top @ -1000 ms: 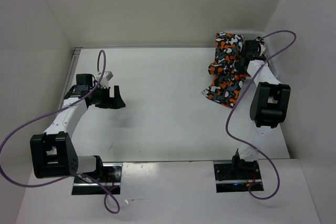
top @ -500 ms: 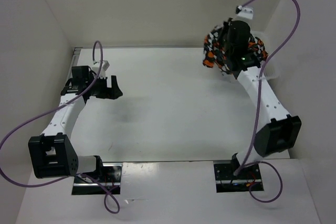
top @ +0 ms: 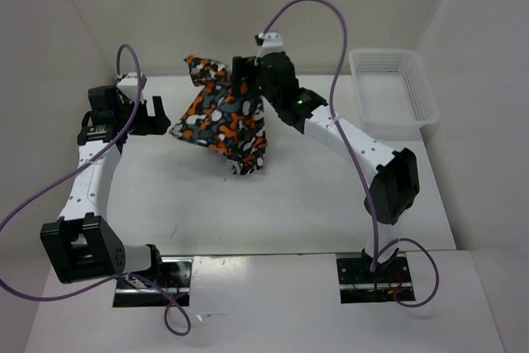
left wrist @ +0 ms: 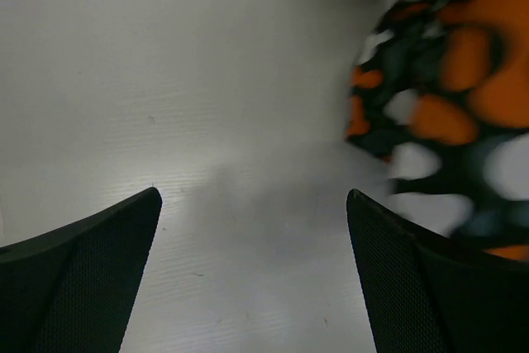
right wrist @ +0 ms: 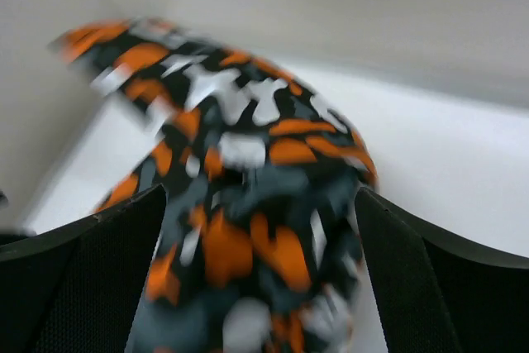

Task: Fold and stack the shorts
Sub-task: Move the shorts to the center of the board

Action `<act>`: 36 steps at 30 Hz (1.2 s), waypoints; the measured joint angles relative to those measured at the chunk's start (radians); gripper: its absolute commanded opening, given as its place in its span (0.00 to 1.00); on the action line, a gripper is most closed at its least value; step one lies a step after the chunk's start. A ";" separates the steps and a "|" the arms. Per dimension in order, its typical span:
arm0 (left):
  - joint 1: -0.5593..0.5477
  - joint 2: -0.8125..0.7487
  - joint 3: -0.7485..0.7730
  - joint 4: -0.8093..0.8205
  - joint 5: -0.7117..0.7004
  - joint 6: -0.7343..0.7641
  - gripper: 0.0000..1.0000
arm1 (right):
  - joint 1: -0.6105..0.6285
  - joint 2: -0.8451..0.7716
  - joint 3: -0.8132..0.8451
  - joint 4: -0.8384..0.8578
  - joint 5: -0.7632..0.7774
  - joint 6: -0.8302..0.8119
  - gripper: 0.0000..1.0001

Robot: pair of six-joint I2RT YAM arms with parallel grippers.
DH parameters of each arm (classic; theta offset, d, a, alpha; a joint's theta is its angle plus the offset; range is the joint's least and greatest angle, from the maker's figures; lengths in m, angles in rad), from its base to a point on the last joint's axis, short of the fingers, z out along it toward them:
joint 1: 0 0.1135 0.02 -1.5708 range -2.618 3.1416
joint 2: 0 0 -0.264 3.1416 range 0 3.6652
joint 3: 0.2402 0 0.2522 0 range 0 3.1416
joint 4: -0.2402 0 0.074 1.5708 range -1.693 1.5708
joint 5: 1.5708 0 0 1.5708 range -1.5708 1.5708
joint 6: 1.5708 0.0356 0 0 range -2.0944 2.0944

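Over the table's [top: 331, 196] far middle, fall soft, light, floppy shorts [top: 221, 121], let go by wide-parted jaws of right gripper [top: 241, 80]; calls for pinching a corner edge. Leaves left gripper [top: 159, 117] gaping empty just left.

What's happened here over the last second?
The right gripper swung the shorts from the far right corner leftward to mid-table, uncovering the white basket; its fingers now look spread, letting the shorts go. The left gripper shifted farther away and left, staying open and empty.
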 measured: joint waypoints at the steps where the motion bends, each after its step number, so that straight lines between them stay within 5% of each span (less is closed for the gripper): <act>1: 0.008 -0.002 0.000 -0.007 -0.011 0.000 0.99 | 0.013 0.032 -0.005 -0.034 -0.019 -0.001 1.00; 9: -0.044 -0.041 -0.001 -0.160 0.001 0.000 0.99 | 0.054 -0.177 -0.430 -0.035 -0.052 -0.006 1.00; 16: -0.184 0.035 -0.068 -0.159 -0.020 0.001 0.99 | 0.050 -0.336 -0.624 0.044 -0.084 -0.064 0.96; 20: -0.182 0.138 -0.089 -0.076 -0.097 0.001 0.99 | 0.050 -0.227 -0.631 0.058 -0.144 -0.071 0.89; 24: -0.164 0.194 -0.085 0.031 -0.150 0.000 0.99 | 0.055 -0.035 -0.583 0.053 -0.204 -0.055 1.00; 29: -0.185 0.263 -0.088 0.156 -0.221 0.000 0.99 | 0.081 0.113 -0.543 0.043 -0.243 -0.051 1.00; 33: -0.222 0.334 -0.104 0.222 -0.260 0.000 0.92 | 0.089 0.156 -0.511 0.031 -0.247 -0.055 0.82; 35: -0.229 0.363 -0.117 0.245 -0.275 0.000 0.85 | 0.089 0.158 -0.506 0.030 -0.244 -0.054 0.66; 36: -0.228 0.375 -0.121 0.252 -0.282 -0.002 0.81 | 0.089 0.158 -0.506 0.030 -0.239 -0.054 0.46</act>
